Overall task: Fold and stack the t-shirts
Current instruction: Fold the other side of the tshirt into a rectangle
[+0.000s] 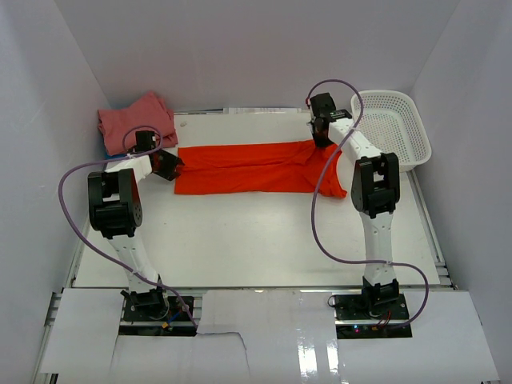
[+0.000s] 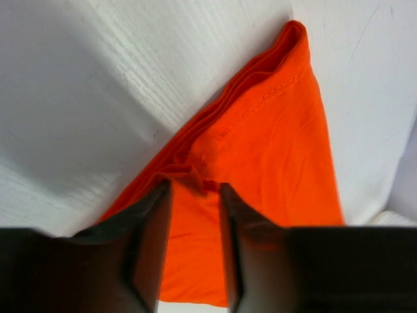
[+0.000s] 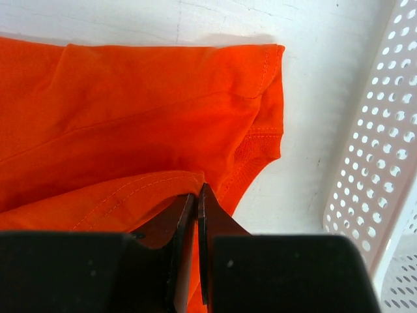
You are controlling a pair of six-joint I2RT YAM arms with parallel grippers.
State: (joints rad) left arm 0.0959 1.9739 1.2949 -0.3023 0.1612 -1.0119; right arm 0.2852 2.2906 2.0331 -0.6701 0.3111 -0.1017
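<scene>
1. Orange shirt (image 1: 248,168) lies as a folded strip near the table's (image 1: 264,248) far edge.
2. Left gripper (image 2: 195,189) stands part-open over its left end; right gripper (image 3: 197,192) pinches its right end.
3. The lengthwise fold looks laid. Next is probably freeing the right end, then folding end over end.

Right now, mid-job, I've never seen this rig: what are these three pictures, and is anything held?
Two robot arms stand at a white table. The overhead picture looks down from behind them; the other two come from wrist cameras. An orange shirt lies in a long strip, a pink shirt far left, a white basket far right. The left gripper, jaws apart, grips nothing at the strip's left end. The right gripper is shut, pinching the right end.
</scene>
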